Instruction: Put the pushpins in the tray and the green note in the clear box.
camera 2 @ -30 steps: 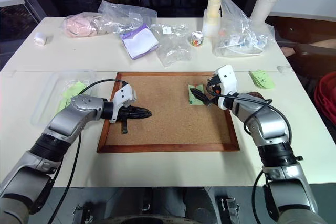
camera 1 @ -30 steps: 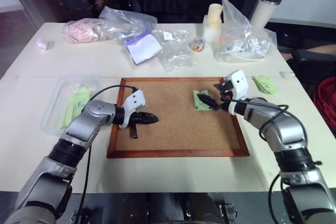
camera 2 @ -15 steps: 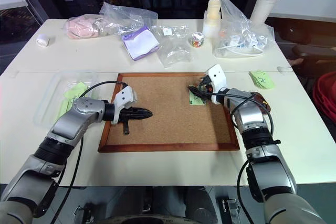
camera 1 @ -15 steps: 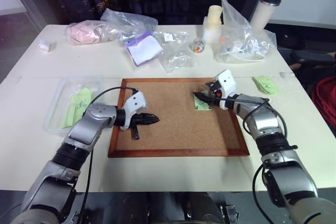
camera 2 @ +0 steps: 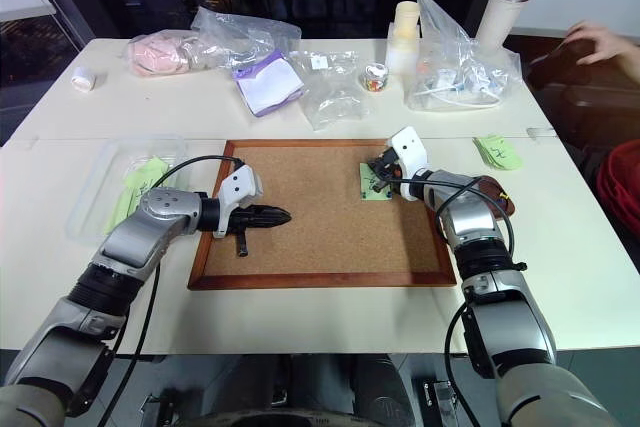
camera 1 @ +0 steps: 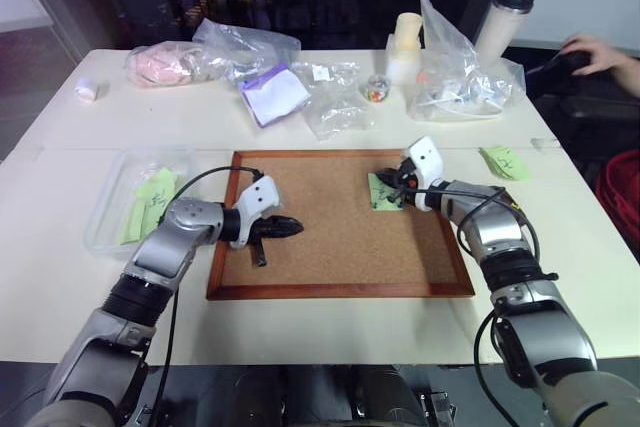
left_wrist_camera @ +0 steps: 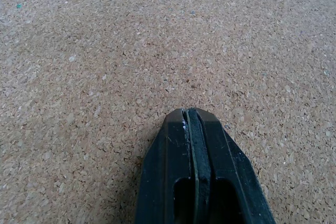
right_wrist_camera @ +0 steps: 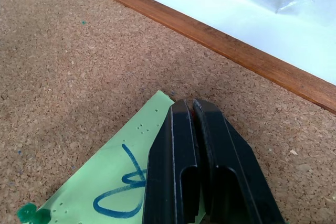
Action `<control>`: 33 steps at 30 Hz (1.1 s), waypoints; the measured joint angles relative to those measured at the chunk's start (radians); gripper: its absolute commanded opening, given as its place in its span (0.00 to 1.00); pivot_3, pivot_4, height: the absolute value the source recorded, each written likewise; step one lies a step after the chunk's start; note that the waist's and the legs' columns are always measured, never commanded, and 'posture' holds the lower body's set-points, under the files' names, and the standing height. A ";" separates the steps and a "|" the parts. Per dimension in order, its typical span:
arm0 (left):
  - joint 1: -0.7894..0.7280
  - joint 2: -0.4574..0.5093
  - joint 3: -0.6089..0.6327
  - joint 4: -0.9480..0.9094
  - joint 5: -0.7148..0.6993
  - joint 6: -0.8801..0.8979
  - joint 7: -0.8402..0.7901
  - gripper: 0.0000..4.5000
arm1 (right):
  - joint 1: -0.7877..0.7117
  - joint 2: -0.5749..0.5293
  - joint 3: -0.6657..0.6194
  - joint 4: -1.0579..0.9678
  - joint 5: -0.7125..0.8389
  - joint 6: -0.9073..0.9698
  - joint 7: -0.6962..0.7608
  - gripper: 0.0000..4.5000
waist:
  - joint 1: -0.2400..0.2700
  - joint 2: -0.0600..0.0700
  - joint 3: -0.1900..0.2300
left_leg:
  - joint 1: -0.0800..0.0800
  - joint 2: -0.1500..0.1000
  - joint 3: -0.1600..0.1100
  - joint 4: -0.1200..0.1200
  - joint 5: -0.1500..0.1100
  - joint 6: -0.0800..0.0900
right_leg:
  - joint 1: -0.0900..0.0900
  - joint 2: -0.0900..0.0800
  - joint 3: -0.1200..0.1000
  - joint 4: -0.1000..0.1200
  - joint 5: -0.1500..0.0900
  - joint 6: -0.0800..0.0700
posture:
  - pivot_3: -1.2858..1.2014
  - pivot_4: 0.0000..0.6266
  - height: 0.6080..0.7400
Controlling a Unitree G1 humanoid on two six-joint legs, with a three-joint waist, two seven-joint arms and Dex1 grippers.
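Note:
The green note (camera 1: 381, 194), with blue handwriting, lies on the cork board's right half. A small dark-green pushpin head (right_wrist_camera: 29, 213) sits at one of its corners. My right gripper (right_wrist_camera: 190, 103) is shut, tips down at the note's far right corner (camera 1: 396, 187); nothing shows between the fingers. Over the board's left half my left gripper (camera 1: 297, 228) is shut too, empty, its tips (left_wrist_camera: 190, 114) just above bare cork. The clear box (camera 1: 105, 209) lies left of the board with green slips inside. The reddish-brown tray (camera 2: 497, 197) peeks out behind my right forearm.
The wood-framed cork board (camera 1: 340, 292) fills the table's middle. Another green note (camera 1: 505, 160) lies right of it. Plastic bags (camera 1: 335, 97), a white bottle (camera 1: 405, 42) and a tumbler (camera 1: 503, 17) crowd the far side. A person's hand (camera 1: 598, 50) rests at the far right.
My right gripper moved slightly forward onto the note's far corner and went from open to shut. A person's hand came into view at the far right. The left arm stayed still.

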 measured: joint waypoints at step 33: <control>-0.017 -0.006 -0.002 0.020 0.042 -0.033 -0.038 0.00 | 0.520 -0.155 -0.403 -0.605 0.096 0.316 -0.236 0.01 | -0.003 0.003 -0.002 | 0.005 0.000 0.000 -0.003 -0.001 0.001 | 0.004 0.000 0.004 -0.002 0.000 0.000 | 0.52 0.24 0.95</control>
